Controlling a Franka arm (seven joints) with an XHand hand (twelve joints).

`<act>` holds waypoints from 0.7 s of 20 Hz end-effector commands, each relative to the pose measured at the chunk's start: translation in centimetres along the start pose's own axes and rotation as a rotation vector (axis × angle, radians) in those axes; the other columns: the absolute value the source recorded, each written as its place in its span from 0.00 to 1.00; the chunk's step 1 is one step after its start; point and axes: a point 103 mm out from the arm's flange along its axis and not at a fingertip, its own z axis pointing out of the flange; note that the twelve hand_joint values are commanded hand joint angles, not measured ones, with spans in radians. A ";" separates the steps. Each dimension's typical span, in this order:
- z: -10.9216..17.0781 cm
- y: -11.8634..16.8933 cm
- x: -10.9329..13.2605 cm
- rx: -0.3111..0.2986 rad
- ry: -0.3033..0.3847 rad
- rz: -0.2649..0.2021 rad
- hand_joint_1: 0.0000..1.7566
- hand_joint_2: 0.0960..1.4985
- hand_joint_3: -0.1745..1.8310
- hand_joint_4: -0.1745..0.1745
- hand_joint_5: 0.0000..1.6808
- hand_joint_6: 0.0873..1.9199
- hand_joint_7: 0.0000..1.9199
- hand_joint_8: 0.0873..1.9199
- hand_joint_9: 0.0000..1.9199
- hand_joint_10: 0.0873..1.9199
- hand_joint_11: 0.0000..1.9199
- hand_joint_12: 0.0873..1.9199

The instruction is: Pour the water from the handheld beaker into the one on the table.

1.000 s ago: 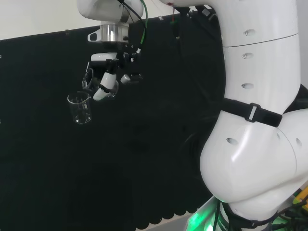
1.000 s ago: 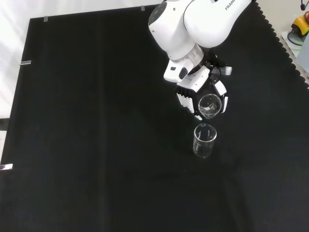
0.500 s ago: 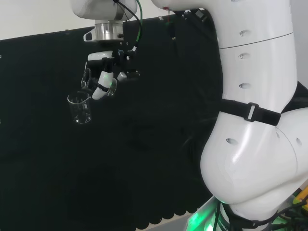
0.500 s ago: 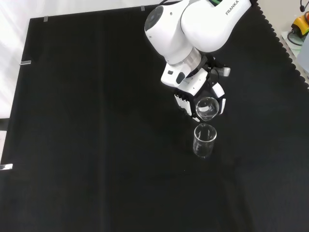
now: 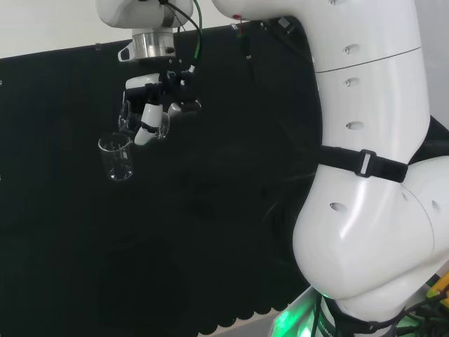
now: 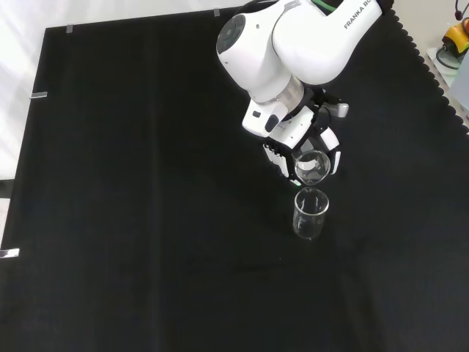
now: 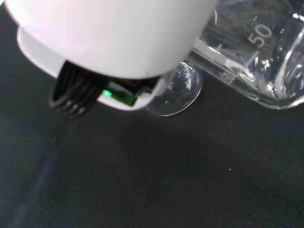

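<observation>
A clear empty-looking beaker (image 6: 310, 213) stands upright on the black cloth; in the head view this beaker (image 5: 116, 158) is at the left. Just behind and above it in the front view, the hand (image 6: 282, 150) is curled round a second clear beaker (image 6: 311, 166), which hangs in the air with its mouth facing the front camera. In the head view the hand (image 5: 151, 116) holds that beaker (image 5: 143, 119) right above the standing one's rim. The wrist view shows the held beaker's (image 7: 256, 52) wall with water glinting in it, and the standing beaker (image 7: 173, 94) seen from above beyond a finger (image 7: 118, 38).
The arm's big white links (image 5: 365, 175) rise at the right of the head view. The black cloth (image 6: 146, 183) stretches wide to the left in the front view. A few coloured items (image 6: 454, 40) sit off the cloth at the front view's top right.
The hand with its beaker has shifted slightly left in both fixed views and tilted the beaker further toward the standing one. The standing beaker has stayed put.
</observation>
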 end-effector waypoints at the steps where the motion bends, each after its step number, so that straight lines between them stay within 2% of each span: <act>1: -0.4 -0.2 0.2 0.013 -0.039 0.021 0.83 0.23 0.54 0.00 0.80 0.21 0.88 0.00 0.81 0.19 0.68 0.34; 14: -1.1 0.0 1.2 0.047 -0.096 0.065 0.83 0.23 0.54 0.00 0.80 0.21 0.88 0.00 0.80 0.21 0.68 0.34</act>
